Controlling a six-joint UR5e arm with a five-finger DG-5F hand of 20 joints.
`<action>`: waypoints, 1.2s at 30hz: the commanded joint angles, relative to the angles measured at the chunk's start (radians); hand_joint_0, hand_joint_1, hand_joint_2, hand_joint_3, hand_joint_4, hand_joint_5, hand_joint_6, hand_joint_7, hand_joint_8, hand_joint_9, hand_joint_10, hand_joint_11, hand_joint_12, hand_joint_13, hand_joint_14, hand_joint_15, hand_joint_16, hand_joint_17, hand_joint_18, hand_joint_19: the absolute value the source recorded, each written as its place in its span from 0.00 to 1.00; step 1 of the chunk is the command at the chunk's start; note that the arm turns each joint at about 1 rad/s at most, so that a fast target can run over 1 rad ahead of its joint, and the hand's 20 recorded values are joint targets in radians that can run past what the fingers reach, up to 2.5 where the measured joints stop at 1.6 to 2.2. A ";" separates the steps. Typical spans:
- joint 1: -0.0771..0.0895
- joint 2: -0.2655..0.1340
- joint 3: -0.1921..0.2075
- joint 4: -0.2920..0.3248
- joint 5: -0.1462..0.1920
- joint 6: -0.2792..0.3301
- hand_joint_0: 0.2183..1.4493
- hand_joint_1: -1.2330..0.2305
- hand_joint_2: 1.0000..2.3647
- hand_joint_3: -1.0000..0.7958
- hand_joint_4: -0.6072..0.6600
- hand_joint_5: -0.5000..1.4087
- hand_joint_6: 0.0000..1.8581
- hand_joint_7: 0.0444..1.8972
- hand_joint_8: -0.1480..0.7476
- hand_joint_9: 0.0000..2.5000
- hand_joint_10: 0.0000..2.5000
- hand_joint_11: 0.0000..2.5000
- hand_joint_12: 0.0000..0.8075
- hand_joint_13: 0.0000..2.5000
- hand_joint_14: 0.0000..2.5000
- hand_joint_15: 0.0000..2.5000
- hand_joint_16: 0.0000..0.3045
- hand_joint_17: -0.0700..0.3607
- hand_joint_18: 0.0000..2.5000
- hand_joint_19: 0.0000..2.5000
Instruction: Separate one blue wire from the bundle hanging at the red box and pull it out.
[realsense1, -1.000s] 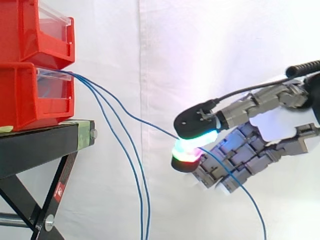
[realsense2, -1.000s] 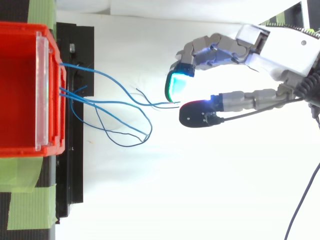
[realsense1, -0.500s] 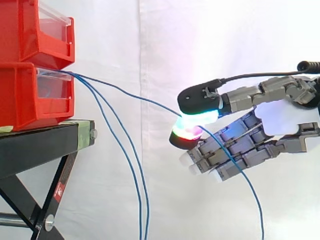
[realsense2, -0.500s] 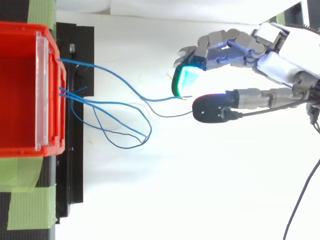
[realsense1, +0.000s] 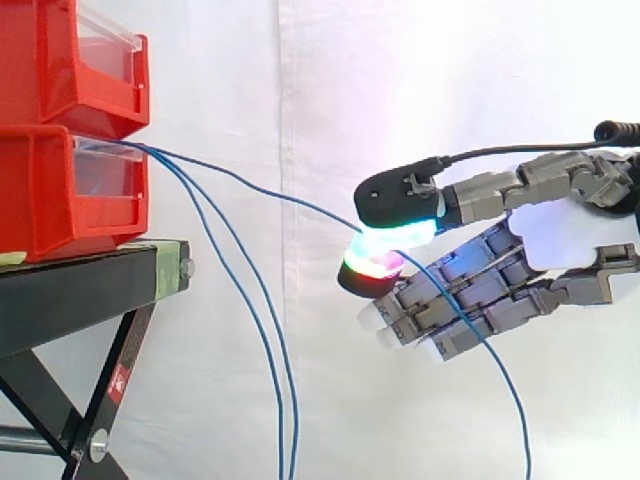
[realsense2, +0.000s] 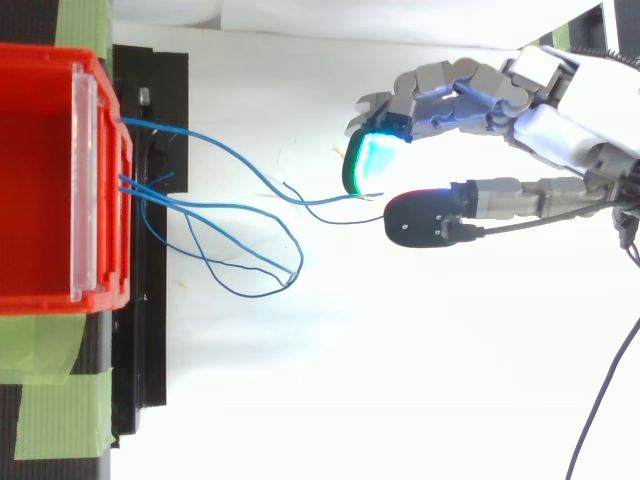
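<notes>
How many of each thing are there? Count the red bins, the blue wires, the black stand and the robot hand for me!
red bins: 2
blue wires: 3, one pinched in the hand's fingers
black stand: 1
hand: 1
Total: 7

hand pinching, coming in from 3 o'clock

in the side view the hand (realsense1: 560, 238) is pointing toward 9 o'clock, its thumb and a glowing fingertip (realsense1: 372, 272) pinching the blue wire (realsense1: 270, 193), the other fingers curling toward 8 o'clock.
</notes>
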 joint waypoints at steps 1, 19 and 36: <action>0.000 0.002 0.000 -0.001 0.000 0.000 0.32 0.33 0.00 0.65 0.45 0.19 0.46 0.70 0.52 0.19 0.00 0.12 0.50 0.09 0.00 0.08 0.20 0.49 0.12 0.18; 0.000 0.000 0.000 0.000 -0.003 0.000 0.32 0.34 0.00 0.64 0.43 0.19 0.47 0.70 0.52 0.21 0.00 0.14 0.49 0.09 0.00 0.08 0.20 0.48 0.11 0.16; 0.000 0.000 0.000 -0.001 -0.002 0.000 0.32 0.33 0.00 0.64 0.41 0.19 0.47 0.69 0.53 0.22 0.00 0.15 0.51 0.09 0.00 0.07 0.20 0.48 0.11 0.15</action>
